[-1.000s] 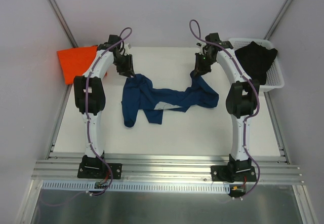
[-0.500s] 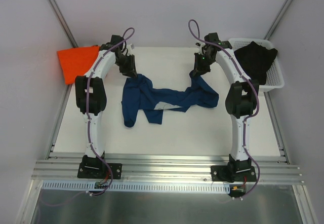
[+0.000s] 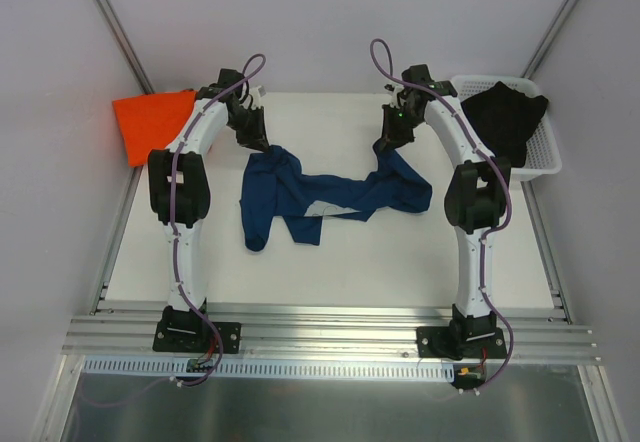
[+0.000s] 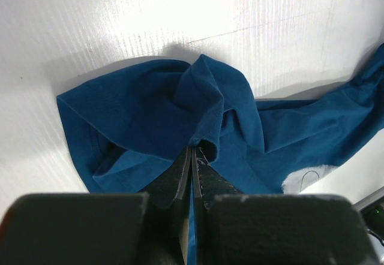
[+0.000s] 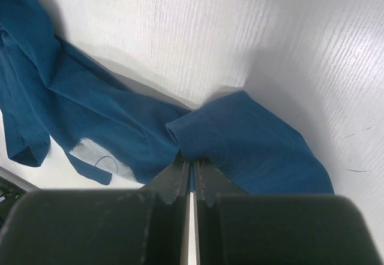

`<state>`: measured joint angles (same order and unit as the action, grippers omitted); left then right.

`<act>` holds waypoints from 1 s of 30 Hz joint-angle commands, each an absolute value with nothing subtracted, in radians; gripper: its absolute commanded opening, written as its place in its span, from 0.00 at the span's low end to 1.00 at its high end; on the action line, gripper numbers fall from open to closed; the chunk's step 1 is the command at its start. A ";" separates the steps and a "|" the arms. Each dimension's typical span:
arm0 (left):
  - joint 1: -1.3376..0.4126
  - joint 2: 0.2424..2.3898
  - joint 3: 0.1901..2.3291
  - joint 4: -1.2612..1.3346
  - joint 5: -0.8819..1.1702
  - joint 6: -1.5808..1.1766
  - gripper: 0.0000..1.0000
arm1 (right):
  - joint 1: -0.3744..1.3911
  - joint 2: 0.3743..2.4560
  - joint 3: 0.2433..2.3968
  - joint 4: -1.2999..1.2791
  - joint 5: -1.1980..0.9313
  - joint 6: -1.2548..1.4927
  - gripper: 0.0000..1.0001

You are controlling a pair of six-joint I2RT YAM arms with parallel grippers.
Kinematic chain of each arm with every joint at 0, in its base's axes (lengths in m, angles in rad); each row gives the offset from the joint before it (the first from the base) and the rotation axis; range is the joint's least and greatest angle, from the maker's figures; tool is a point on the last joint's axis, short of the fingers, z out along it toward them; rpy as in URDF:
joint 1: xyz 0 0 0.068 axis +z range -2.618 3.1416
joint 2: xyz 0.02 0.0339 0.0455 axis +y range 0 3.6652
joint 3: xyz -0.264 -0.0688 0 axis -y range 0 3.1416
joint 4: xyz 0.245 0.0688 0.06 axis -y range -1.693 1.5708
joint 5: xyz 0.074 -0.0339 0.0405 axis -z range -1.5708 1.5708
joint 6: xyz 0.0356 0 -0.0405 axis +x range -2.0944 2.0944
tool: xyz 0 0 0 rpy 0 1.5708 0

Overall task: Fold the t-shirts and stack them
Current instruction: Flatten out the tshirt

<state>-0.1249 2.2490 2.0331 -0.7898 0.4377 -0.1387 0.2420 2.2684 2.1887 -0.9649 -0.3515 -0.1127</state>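
A navy blue t-shirt (image 3: 325,194) lies crumpled across the middle of the white table, a bit of its pale print showing (image 4: 303,178). My left gripper (image 3: 262,146) is shut on a fold at the shirt's upper left corner (image 4: 195,148). At the shirt's upper right, my right gripper (image 3: 386,148) is shut on another fold of the cloth (image 5: 192,160). The navy shirt (image 5: 252,142) spreads beyond the right fingers. An orange t-shirt (image 3: 150,120) lies folded at the table's far left corner, apart from both grippers.
A white plastic basket (image 3: 540,157) stands at the far right, with a black garment (image 3: 505,117) draped in it. The table's metal rail (image 3: 330,340) runs along the near edge by the arm bases.
The left gripper has closed on the shirt's upper left fold and shifted slightly. The right arm kept its grip and place.
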 commanded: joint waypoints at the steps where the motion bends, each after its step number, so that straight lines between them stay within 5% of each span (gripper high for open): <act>1: -0.127 2.218 2.046 -0.784 0.456 -0.115 0.00 | 0.252 2.249 2.243 -0.957 -0.339 -0.115 0.00; 20: -0.097 2.008 2.157 -0.785 0.353 -0.009 0.00 | 0.199 2.076 2.318 -0.960 -0.269 -0.173 0.00; 30: -0.071 1.784 2.114 -0.784 0.258 0.058 0.00 | 0.130 1.787 2.231 -0.962 -0.219 -0.212 0.00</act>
